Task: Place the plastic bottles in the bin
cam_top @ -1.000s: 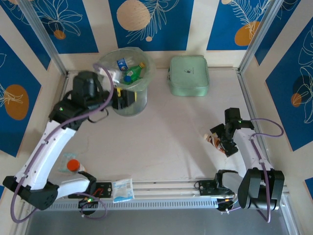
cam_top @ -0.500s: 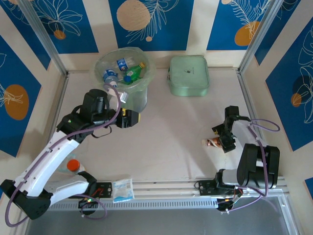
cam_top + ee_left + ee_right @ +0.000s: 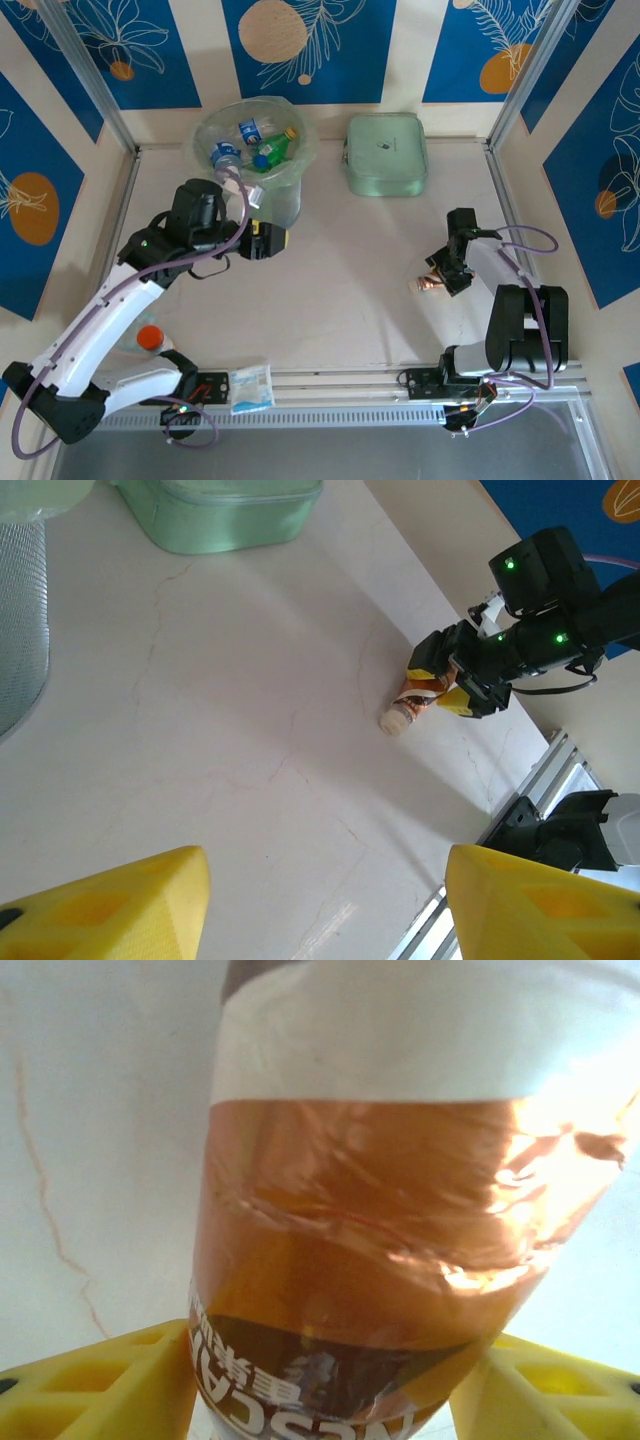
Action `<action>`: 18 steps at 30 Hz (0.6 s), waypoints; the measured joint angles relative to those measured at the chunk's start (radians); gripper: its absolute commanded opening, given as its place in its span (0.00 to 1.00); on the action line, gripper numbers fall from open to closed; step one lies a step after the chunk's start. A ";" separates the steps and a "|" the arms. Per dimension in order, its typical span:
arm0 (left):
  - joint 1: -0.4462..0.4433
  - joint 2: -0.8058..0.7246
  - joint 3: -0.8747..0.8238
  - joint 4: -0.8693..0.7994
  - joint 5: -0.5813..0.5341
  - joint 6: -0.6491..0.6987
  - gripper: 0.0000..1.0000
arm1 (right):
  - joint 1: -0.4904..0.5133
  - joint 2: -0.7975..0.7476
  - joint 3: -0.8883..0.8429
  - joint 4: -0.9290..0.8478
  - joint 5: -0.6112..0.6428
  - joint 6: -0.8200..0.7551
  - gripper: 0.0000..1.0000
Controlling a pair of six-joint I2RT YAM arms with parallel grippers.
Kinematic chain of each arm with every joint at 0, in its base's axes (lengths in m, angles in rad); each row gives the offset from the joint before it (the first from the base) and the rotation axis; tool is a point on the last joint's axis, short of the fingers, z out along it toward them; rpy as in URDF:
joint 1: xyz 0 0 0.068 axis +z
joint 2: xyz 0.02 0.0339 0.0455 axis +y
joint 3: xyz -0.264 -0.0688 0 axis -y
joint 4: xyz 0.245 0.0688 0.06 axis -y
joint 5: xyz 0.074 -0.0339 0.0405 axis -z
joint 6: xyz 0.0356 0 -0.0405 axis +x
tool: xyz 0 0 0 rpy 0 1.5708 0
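Bottle (image 3: 427, 285), orange-brown label, lying on the desk (image 3: 350, 300) at right: I am judging it light, thin-walled, slippery, and pinching its base end in the right gripper (image 3: 445, 275); left gripper (image 3: 325, 900) hanging spread, empty, beside bin (image 3: 288, 195).

Pale table (image 3: 350, 250), bin (image 3: 288, 200) at far-left corner, mint-green case (image 3: 386, 153) along far edge. Orange-labelled bottle (image 3: 428, 285) lying near right edge. Packet (image 3: 251, 388) and orange-capped bottle (image 3: 148, 337) by near-left corner.

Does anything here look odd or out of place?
On the right, the orange-brown bottle lies on its side, its label crumpled, between the fingers of the right tool.
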State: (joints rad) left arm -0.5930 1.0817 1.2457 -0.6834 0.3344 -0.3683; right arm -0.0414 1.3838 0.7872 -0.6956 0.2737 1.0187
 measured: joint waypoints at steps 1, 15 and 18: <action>0.000 0.007 0.010 -0.001 -0.002 0.002 0.64 | 0.014 -0.008 0.000 0.003 0.001 -0.005 0.60; -0.042 0.016 0.016 0.019 -0.002 -0.001 0.67 | 0.290 -0.235 0.107 -0.039 0.024 -0.063 0.57; -0.047 0.016 0.017 0.016 -0.041 -0.001 0.67 | 0.394 -0.269 0.228 -0.053 0.021 -0.090 0.57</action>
State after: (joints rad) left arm -0.6403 1.0973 1.2625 -0.6674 0.2932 -0.3691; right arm 0.3523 1.1149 1.0153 -0.7483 0.2951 0.9287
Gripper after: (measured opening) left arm 0.667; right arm 0.575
